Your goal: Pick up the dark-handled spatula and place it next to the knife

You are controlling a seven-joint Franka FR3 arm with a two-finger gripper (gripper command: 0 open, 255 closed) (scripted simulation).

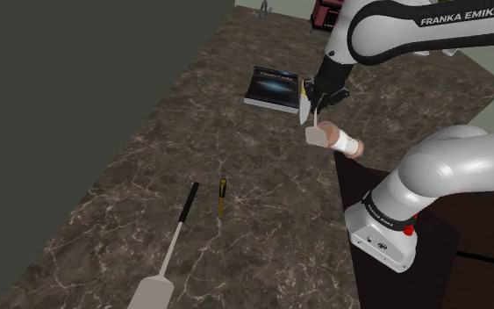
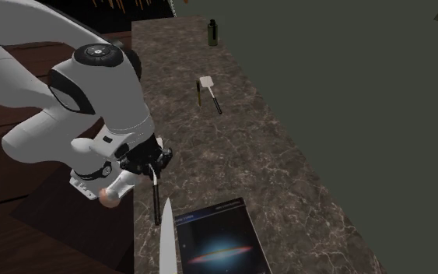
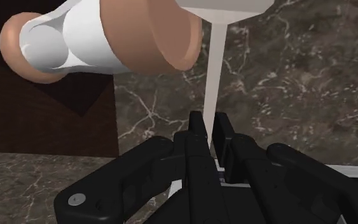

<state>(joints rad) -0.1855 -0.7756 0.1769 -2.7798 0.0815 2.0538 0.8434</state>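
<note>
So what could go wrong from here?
The gripper is shut on a thin white shaft with a black handle, while another dark-handled spatula lies far off: possibly the wrong tool. That handle is over the counter, where a slip could drop it. The knife is close and could get knocked.

**Two spatulas and a knife on the counter**

A spatula [image 1: 176, 235] with a black grip, grey shaft and white blade is seen lying flat on the dark marbled counter [image 1: 262, 211], well apart from the knife [image 1: 304, 107]. The knife, white-bladed, is laid flat just beside a book [image 1: 271, 86]. A second spatula [image 3: 214, 83], with a thin white shaft and white blade, is clasped by the gripper [image 3: 209, 122] near the knife. Its handle is black.
</note>
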